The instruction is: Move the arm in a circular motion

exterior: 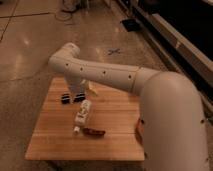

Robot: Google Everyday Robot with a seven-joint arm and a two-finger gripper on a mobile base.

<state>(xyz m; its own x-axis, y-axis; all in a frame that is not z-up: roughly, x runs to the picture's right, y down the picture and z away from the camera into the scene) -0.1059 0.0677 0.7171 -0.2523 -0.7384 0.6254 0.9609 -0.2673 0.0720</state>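
Smooth cream arm [125, 80] hangs its gripper [89, 89] above wooden table [55, 145].

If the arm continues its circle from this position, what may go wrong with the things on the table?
1. The arm reaches low across the wooden table; its tool sits close above the dark object and may knock it.
2. The white bottle lies on its side just beside the tool, so a low pass may roll it toward the brown object.
3. The thick near segment hides most of the right side, so contact there may go unseen.
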